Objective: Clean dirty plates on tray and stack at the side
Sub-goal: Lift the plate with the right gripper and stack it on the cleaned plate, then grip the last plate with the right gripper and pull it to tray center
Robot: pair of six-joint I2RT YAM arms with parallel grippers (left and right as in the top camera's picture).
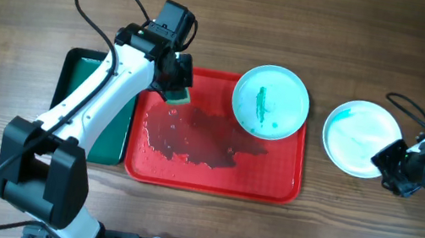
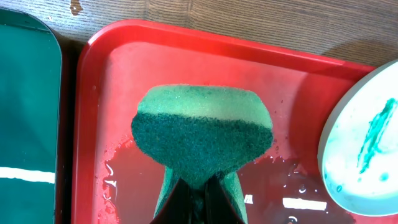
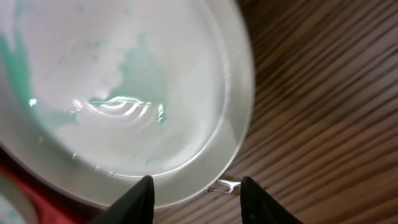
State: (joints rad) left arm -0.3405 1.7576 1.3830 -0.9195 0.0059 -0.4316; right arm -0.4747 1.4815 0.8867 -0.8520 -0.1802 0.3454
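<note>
The red tray (image 1: 271, 180) lies mid-table with a puddle of water (image 1: 192, 137) on it. One plate (image 1: 271, 101) with a teal smear sits in the tray's far right corner; it also shows in the left wrist view (image 2: 367, 149). A second plate (image 1: 361, 138), wet with a faint teal tint, sits on the table right of the tray. A third plate is not visible. My left gripper (image 1: 174, 79) is shut on a green sponge (image 2: 202, 134) above the tray's (image 2: 186, 50) far left part. My right gripper (image 3: 196, 186) is open, its fingers astride the second plate's (image 3: 124, 93) near-right rim.
A smaller dark green tray (image 1: 81, 81) lies left of the red one, also in the left wrist view (image 2: 28, 93). Wood table (image 1: 348, 234) surrounds both. A small drop of water lies on the wood between my right fingers.
</note>
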